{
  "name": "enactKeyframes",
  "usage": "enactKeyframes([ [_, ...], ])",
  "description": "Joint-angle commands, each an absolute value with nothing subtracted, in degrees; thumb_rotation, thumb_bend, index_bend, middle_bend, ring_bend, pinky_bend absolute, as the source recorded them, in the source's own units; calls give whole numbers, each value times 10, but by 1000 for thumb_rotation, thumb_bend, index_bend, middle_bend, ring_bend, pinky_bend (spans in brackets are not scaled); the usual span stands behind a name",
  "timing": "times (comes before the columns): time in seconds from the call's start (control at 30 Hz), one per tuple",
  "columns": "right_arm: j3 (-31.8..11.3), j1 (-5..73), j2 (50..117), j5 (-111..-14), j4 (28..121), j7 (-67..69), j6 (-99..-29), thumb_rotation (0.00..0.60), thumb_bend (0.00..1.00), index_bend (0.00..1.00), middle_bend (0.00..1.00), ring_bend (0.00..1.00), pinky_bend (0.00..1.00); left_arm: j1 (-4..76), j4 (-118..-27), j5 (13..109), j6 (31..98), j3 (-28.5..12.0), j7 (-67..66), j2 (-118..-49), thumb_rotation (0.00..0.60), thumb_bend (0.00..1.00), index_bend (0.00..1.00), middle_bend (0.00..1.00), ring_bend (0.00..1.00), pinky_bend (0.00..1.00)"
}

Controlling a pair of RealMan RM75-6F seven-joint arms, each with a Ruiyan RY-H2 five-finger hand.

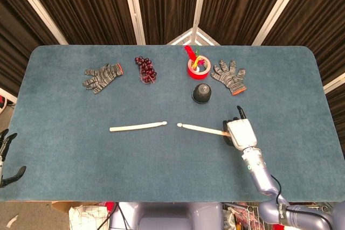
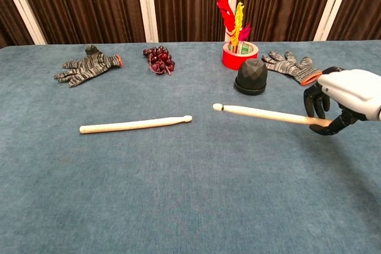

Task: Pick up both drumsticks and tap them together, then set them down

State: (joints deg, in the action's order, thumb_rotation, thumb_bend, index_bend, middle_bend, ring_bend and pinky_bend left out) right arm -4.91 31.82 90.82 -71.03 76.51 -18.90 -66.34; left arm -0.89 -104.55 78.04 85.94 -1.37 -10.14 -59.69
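The right robot hand (image 2: 333, 102) grips the butt end of one drumstick (image 2: 265, 114), its dark fingers (image 2: 314, 100) curled around the shaft. This pale, unpainted wooden stick tapers to a small rounded tip that points toward the desk's middle, and in the chest view it appears raised off the surface. From the head view, the same drumstick (image 1: 200, 129) runs leftward from the right robot hand (image 1: 237, 131).

The other drumstick (image 1: 138, 127) lies flat on the blue felt desk (image 1: 64, 149), left of centre, untouched, its bead tip near the tip of the held one but apart from it. It has the same light wood colour and slim taper.

The left robot hand (image 1: 6, 157) hangs off the desk's left edge, fingers spread and holding nothing.

Along the far side sit a striped knit glove (image 2: 86, 66), a bunch of dark red grapes (image 2: 158, 59), a red cup with coloured feathers (image 2: 239, 49), a black faceted dome (image 2: 250, 77) and a second knit glove (image 2: 292, 66).
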Motion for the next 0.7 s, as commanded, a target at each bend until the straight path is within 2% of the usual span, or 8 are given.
enactKeyframes([
  [0.03,-50,311,891,-743,771,-119,-667,600,417,743,620,469,15,-8,-1045,781,859,-14,-101,-597,600,363,119,0,0,0],
  [0.4,-66,287,809,-781,850,-25,-703,600,418,753,624,469,15,0,-1031,791,853,-16,-100,-606,600,364,118,0,0,0],
  [0.7,-54,268,771,-838,864,60,-730,600,417,755,625,469,15,10,-1023,788,843,-22,-96,-614,600,363,117,1,0,0],
])
